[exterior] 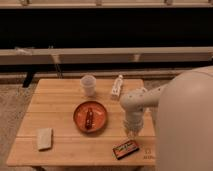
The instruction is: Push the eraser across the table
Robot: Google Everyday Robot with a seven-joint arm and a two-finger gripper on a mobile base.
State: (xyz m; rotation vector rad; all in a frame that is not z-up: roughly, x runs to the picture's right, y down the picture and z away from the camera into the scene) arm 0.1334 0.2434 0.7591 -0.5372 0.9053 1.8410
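So the eraser (125, 148) was sitting way down at the near edge of the table (60, 102), over toward the right corner and lying at a bit of an angle, orange label up. Just right of it was the small mark (148, 154) on the corner plank, so there wasn't much wood left on that side or toward the front. The gripper (132, 132) hung pointing down just above and slightly right of the eraser, close to it, but I honestly couldn't tell if it was touching, and couldn't tell how the gripper was set either. The arm's big white body (187, 125) covered the table's right edge, so that side was hidden. All the open room was to the left: a long bare strip of planks ran along the front edge from the eraser to the pale pad (44, 138) near the left corner. Further back, the orange plate (90, 116) with something dark on it sat about mid-table, well apart from the eraser. Behind that were a clear cup (88, 85) and a small white bottle (117, 87) lying near the far edge.
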